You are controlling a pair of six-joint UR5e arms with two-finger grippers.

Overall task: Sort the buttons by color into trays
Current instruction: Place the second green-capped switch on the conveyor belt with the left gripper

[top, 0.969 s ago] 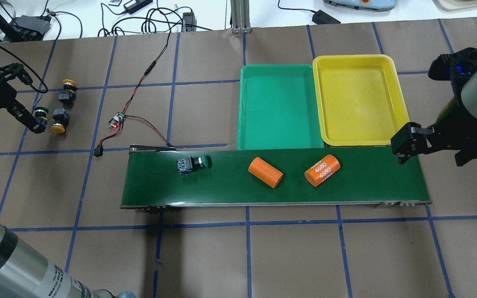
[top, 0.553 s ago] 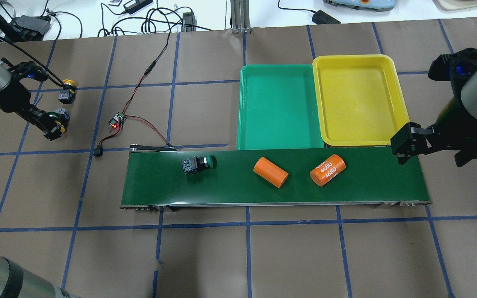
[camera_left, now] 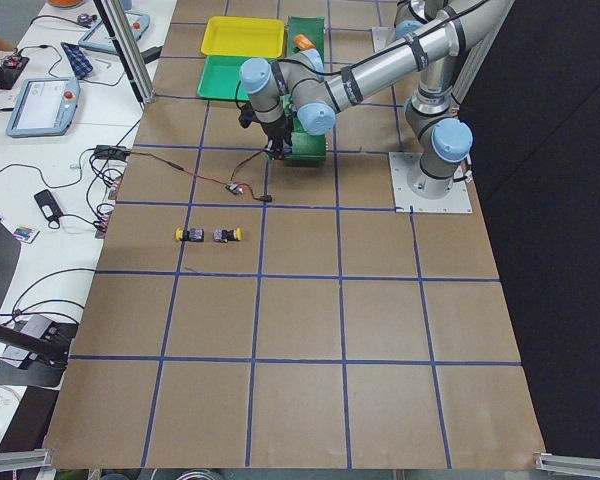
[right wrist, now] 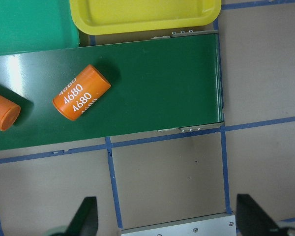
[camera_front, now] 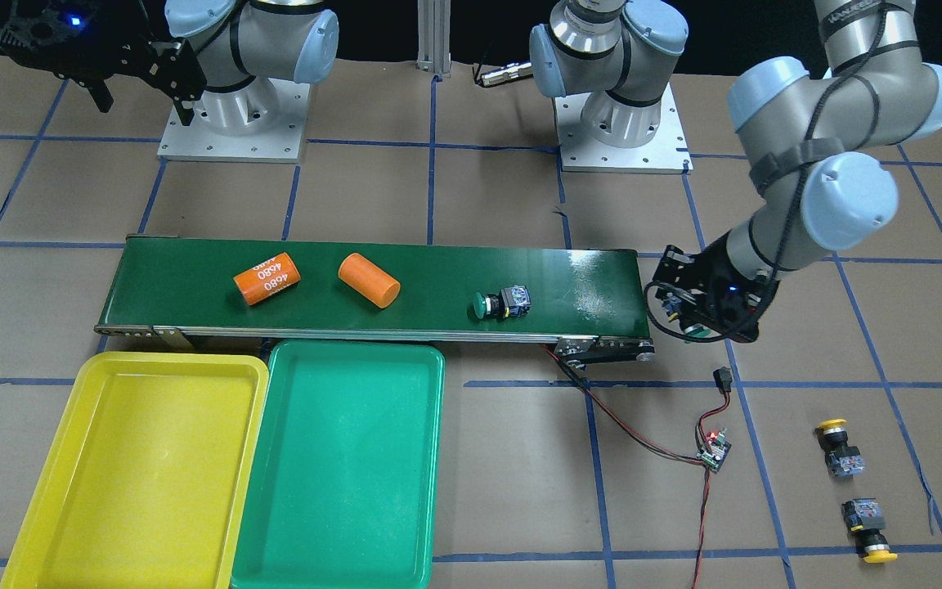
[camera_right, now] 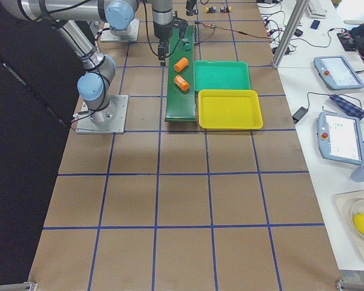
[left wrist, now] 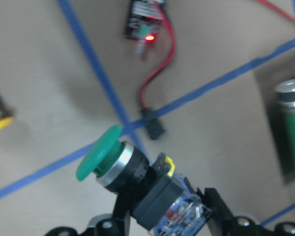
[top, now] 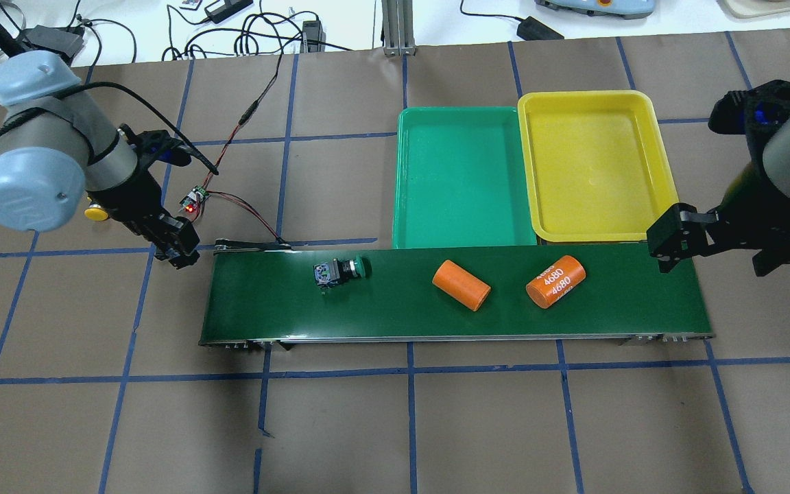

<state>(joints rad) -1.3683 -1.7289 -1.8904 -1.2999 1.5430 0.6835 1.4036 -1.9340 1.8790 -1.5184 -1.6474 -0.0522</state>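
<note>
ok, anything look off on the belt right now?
On the conveyor belt, a plain orange cylinder and an orange cylinder marked 4680 share the run with a green button lying on its side: neither is a button. The left gripper grips a second green button. No damage shows.

Bright even light, blurred wrist view
</note>
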